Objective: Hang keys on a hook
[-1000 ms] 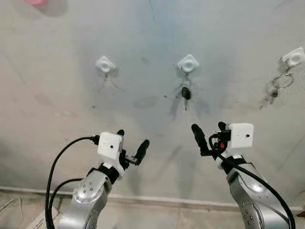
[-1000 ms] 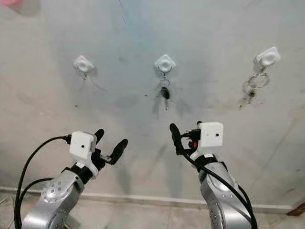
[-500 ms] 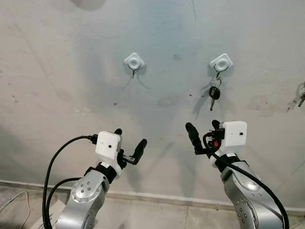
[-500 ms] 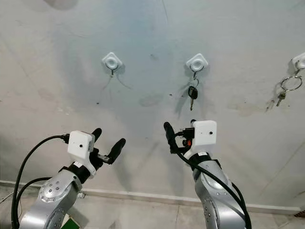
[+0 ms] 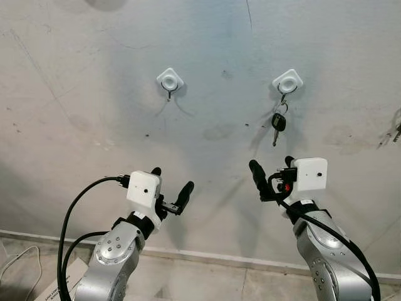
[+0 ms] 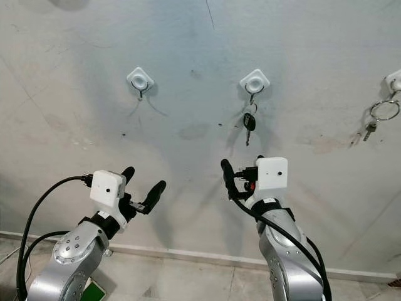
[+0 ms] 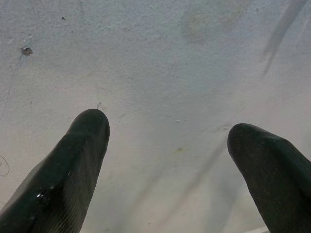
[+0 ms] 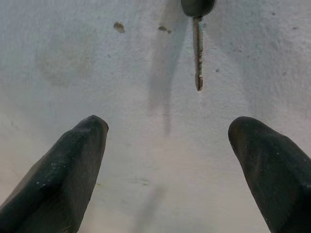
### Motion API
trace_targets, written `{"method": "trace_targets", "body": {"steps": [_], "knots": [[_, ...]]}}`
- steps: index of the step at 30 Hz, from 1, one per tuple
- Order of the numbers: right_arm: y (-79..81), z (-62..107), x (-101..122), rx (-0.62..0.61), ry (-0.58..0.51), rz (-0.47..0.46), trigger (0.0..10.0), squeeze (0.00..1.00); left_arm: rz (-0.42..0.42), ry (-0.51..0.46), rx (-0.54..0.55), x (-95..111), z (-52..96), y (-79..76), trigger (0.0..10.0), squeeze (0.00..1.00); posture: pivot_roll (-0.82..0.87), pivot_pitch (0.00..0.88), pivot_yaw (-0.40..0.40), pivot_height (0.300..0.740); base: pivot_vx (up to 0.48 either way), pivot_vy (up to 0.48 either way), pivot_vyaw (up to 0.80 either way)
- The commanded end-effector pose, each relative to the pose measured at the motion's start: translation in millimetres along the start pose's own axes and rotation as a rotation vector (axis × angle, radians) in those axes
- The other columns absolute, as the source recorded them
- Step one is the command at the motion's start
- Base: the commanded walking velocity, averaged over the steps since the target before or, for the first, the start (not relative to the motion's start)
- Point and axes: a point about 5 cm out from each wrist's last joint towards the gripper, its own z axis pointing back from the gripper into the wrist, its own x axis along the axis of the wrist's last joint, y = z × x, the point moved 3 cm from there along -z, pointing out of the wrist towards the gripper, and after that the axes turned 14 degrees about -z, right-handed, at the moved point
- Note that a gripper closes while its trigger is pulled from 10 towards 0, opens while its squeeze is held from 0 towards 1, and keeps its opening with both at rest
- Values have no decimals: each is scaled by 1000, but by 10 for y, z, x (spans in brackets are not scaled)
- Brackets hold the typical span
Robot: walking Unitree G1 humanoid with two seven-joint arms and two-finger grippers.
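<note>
Our right claw & left claw both spread, empty; key hangs on hook above right claw.

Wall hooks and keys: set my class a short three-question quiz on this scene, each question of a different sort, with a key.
1. True or false: the black-headed key hangs from the right white hook on the wall.
2. Multiple choice: the left white hook holds (A) a key ring, (B) nothing, (C) a cable.
3. Fill in: the right gripper, fingers apart, sits directly ____ the hanging key.

Key: 1 true. 2 B. 3 below. The left gripper is also open and holds nothing; a second key ring hangs at the far right edge in the right eye view.
</note>
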Motion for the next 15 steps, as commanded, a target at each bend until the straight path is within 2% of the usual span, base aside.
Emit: {"method": "trace_targets", "body": {"steps": [1, 6, 15], "knots": [[-28, -9, 20, -23, -8, -10, 10000, 0, -10, 0, 7, 4, -2, 34, 10000, 0, -62, 0, 103, 740, 0, 0, 0], [-24, -25, 16, -23, -1, 21, 10000, 0, -10, 3, 6, -1, -1, 35, 10000, 0, -61, 0, 103, 740, 0, 0, 0], [2, -31, 4, -6, 7, 4, 10000, 0, -13, 3, 6, -2, 3, 28, 10000, 0, -57, 0, 97, 740, 0, 0, 0]]}}
